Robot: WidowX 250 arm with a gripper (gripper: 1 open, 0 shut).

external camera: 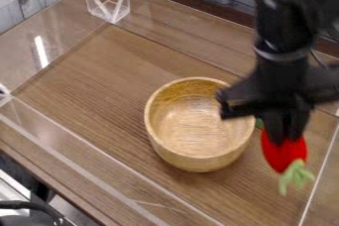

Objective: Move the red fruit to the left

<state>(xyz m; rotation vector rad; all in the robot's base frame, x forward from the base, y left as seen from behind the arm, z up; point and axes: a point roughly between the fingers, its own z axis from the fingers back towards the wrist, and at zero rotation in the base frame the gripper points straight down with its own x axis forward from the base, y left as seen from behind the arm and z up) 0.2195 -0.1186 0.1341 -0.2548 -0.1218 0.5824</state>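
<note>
The red fruit [282, 152] is a small matte red toy with a light green leafy cap pointing down. It hangs in the air just right of the wooden bowl [196, 123], clear of the tabletop. My gripper [281, 134] points down from above and is shut on the fruit's upper part. The dark fingers [272, 124] hide the top of the fruit. The black arm rises from there toward the top right of the camera view.
The light wooden bowl stands near the middle of the brown wooden table [106, 81] and holds nothing that I can see. A clear plastic wall [38, 52] lines the table's left side, with a clear bracket [106, 5] at the far corner.
</note>
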